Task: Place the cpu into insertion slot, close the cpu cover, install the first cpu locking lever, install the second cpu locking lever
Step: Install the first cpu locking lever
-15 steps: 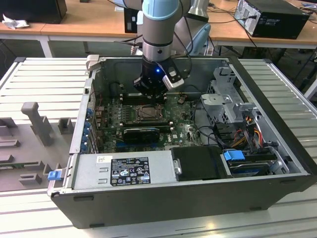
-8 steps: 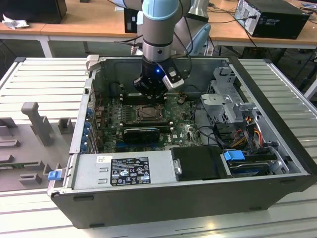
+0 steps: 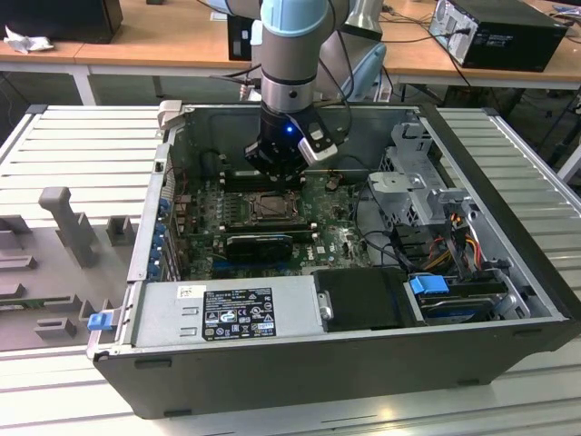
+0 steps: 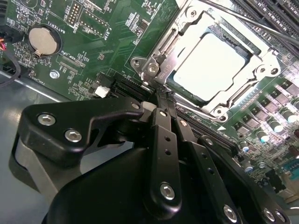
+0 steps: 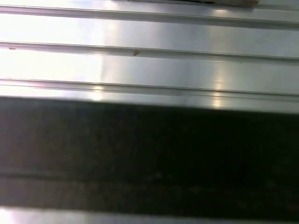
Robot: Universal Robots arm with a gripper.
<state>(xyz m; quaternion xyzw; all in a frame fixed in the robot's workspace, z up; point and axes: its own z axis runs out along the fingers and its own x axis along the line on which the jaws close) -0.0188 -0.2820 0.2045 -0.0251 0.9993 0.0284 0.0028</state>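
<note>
In the exterior view you see the arm (image 3: 289, 54) reaching straight down into the open computer case (image 3: 508, 272), its gripper (image 3: 275, 171) low over the green motherboard (image 3: 336, 238). The insertion slot (image 3: 270, 208) sits just below the gripper, near the middle of the board, with a dark card (image 3: 260, 244) just beside it on the near side. Room is tight: the case wall rises at the exterior view's left, the drive cage (image 3: 413, 182) and cables crowd the right, and the power supply (image 3: 227, 313) blocks the near edge. The ribbed metal table (image 3: 82, 145) around the case lies open.

In the second wrist view the cpu (image 4: 212, 65) lies flat in the insertion slot, its pale top facing up, square with the socket and turned at a diagonal to the frame. The cpu cover (image 4: 187, 35) lies down around it, framing its top. The fingers (image 4: 163, 126) come together to a closed tip, holding nothing, just beside the cover's corner at the hinge end; you cannot tell if they touch it. A coin battery (image 4: 43, 39) sits well apart on the board.

In the first wrist view you get ribbed metal (image 5: 149, 60) above a dark band (image 5: 149, 154).
</note>
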